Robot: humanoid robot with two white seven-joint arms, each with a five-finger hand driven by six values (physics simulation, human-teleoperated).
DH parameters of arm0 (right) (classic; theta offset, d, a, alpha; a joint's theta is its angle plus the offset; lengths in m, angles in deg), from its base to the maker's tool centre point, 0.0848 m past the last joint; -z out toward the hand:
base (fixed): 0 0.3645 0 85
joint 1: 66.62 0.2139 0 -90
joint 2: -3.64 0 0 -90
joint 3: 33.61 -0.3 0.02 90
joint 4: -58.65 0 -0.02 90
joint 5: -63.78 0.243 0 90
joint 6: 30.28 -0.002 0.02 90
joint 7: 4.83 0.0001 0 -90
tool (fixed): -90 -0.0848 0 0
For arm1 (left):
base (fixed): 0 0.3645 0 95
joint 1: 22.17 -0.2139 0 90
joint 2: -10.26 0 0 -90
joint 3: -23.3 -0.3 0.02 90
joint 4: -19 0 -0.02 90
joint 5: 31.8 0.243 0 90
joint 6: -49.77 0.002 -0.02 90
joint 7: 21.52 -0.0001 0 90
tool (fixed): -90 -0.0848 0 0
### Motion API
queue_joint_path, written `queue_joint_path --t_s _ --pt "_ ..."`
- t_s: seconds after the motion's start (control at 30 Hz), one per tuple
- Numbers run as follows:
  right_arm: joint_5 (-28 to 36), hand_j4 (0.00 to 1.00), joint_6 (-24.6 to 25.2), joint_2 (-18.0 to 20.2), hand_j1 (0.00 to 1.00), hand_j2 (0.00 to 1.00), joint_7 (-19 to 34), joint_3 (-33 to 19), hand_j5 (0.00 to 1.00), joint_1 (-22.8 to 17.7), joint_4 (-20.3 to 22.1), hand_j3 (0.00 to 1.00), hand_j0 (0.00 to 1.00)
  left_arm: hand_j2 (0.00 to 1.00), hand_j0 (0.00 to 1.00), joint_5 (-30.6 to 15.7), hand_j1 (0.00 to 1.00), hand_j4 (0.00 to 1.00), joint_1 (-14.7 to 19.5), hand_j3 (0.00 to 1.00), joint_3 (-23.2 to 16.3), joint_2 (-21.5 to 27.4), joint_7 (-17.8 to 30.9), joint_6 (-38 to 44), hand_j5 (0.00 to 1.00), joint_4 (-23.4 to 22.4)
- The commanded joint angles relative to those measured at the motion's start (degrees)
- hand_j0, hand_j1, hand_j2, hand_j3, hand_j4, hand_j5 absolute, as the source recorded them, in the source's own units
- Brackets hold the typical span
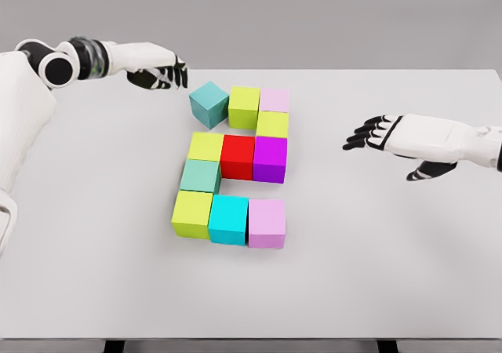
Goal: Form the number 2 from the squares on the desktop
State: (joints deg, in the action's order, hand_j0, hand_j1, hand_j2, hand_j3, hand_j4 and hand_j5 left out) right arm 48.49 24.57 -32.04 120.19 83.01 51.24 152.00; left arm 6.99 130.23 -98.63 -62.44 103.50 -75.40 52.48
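White left hand (161, 72), fingers loosely spread and holding nothing, hovers at 10 o'clock of the teal cube (209, 104). This cube sits turned, its corner near the lime cube (244, 107); it needs squaring. Other cubes already form the 2, down to the pink cube (267, 223) at 5 o'clock. At 3 o'clock, the right hand (392, 137) hangs open and empty over the table (408, 274).

Non-task stuff: white desk (376, 274), flat matte top, fills most of the view. Dark legs (386, 346) just show under the front edge, left and right. Plain grey wall (314, 16) behind the far edge. Nothing else identifiable.
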Motion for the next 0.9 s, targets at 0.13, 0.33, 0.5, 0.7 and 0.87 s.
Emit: queue_joint_path --t_s 0.13,0.33,0.5,0.7,0.87 --pt "1.3 1.0 0.2 0.5 1.0 1.0 0.0 -0.1 1.0 -0.1 0.2 1.0 1.0 1.0 1.0 -4.5 1.0 1.0 -1.2 1.0 0.7 1.5 0.0 0.2 1.0 0.4" --pt "1.3 1.0 0.2 0.4 1.0 1.0 0.0 -0.1 1.0 0.0 -0.5 1.0 1.0 0.99 0.99 -5.0 0.99 0.99 -1.1 0.99 1.0 1.9 0.0 0.2 0.99 2.3" --pt "1.3 1.0 0.2 0.6 1.0 1.0 0.0 -0.2 1.0 1.0 -0.5 1.0 1.0 1.0 1.0 -6.5 1.0 1.0 -2.5 1.0 0.7 1.6 0.0 0.2 1.0 5.3" --pt "1.0 1.0 0.2 0.6 1.0 1.0 0.0 -0.2 1.0 0.8 -0.6 1.0 1.0 1.0 1.0 -6.5 1.0 1.0 -3.0 1.0 0.4 0.8 -0.8 0.2 1.0 5.5" --pt "0.8 1.0 0.2 0.6 1.0 1.0 0.0 -0.2 1.0 0.8 -0.7 1.0 1.0 1.0 1.0 -6.5 1.0 1.0 -3.8 1.0 0.2 -1.5 -1.2 0.2 1.0 6.3"
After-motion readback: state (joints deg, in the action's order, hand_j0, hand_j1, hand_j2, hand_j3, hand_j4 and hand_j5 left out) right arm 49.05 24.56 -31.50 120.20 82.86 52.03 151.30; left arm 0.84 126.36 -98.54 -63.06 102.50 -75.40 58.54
